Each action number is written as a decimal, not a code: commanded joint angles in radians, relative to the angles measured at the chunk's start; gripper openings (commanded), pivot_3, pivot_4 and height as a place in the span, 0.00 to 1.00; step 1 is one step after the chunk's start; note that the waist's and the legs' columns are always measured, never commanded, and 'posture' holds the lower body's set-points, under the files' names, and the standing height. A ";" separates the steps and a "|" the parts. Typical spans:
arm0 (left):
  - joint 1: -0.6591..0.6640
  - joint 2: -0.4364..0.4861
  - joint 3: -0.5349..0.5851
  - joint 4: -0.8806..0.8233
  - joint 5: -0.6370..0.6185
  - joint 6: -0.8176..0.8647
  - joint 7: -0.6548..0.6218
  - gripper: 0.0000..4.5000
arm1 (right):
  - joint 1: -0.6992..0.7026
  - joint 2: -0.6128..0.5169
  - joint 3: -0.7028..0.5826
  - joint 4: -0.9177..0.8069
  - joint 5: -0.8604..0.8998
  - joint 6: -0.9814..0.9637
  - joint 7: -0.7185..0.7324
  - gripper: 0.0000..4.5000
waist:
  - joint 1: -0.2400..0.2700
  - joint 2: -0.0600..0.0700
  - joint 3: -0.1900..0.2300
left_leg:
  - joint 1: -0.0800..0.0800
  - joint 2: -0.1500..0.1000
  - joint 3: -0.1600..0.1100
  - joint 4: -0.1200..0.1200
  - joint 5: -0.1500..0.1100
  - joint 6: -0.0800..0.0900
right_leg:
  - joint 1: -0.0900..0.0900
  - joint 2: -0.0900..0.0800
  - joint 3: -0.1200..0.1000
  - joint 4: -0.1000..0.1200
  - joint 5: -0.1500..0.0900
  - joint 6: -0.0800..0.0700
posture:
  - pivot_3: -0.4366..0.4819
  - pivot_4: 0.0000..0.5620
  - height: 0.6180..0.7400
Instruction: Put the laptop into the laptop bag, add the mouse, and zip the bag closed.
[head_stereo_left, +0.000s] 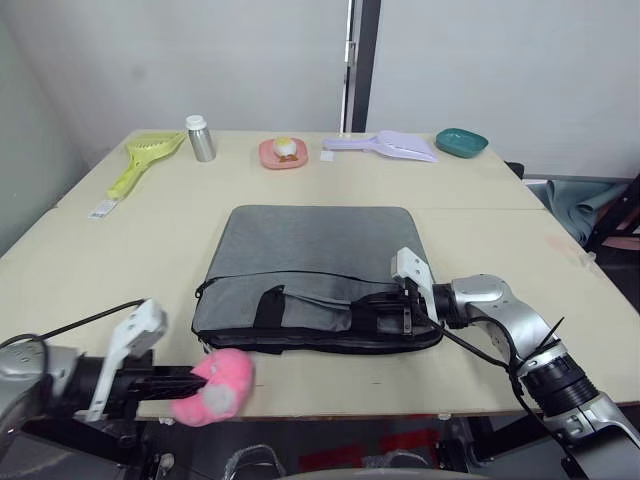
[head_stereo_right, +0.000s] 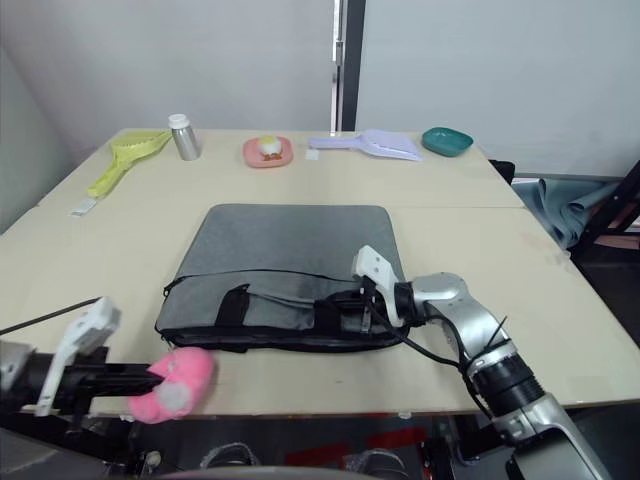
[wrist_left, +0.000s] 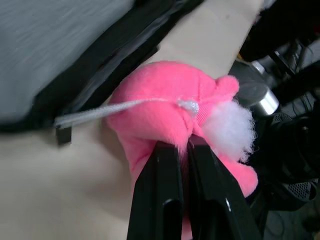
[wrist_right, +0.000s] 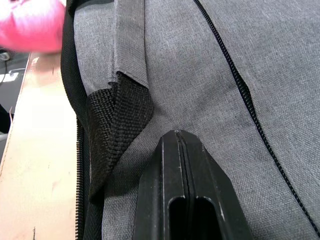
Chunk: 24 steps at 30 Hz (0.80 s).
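Left claw (wrist_left: 182, 150) clamped on pink plush toy (head_stereo_left: 215, 385) at desk (head_stereo_left: 120, 260) edge, right claw (wrist_right: 179, 137) closed, empty, on grey laptop bag (head_stereo_left: 310, 250).

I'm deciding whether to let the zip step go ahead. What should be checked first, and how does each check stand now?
1. Laptop inside the laptop bag: cannot tell; the bag lies flat on the table, contents hidden.
2. Mouse inside: cannot tell.
3. Left gripper free: not ok; it is shut on the pink plush toy at the table's near edge.
4. Right gripper on the zipper pull: not ok; its fingers are shut, lying on the grey fabric beside the black strap handle.
5. Zipper closed: cannot tell.
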 joint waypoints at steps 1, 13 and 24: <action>-0.009 0.051 -0.061 -0.053 0.033 -0.047 -0.036 0.01 | 0.052 -0.017 0.060 0.067 -0.054 0.048 -0.006 0.00 | -0.004 0.000 0.000 | 0.000 0.000 0.000 0.000 0.000 0.000 | 0.000 0.000 0.000 0.000 0.000 0.000 | 0.48 0.27 1.00; -0.266 0.019 -0.282 0.004 0.127 -0.104 -0.001 0.01 | 0.066 -0.018 0.057 0.047 -0.047 0.058 -0.023 0.00 | -0.002 0.000 0.000 | 0.001 0.000 0.000 0.006 0.000 0.000 | 0.001 0.000 0.001 0.006 0.000 0.000 | 0.48 0.27 1.00; -0.352 -0.066 -0.385 -0.024 0.062 -0.071 -0.060 0.01 | 0.051 -0.017 0.063 0.056 -0.048 0.056 -0.015 0.00 | 0.000 -0.001 -0.001 | 0.000 -0.001 -0.001 0.008 0.000 0.000 | 0.001 -0.001 0.002 0.008 0.000 0.000 | 0.48 0.27 1.00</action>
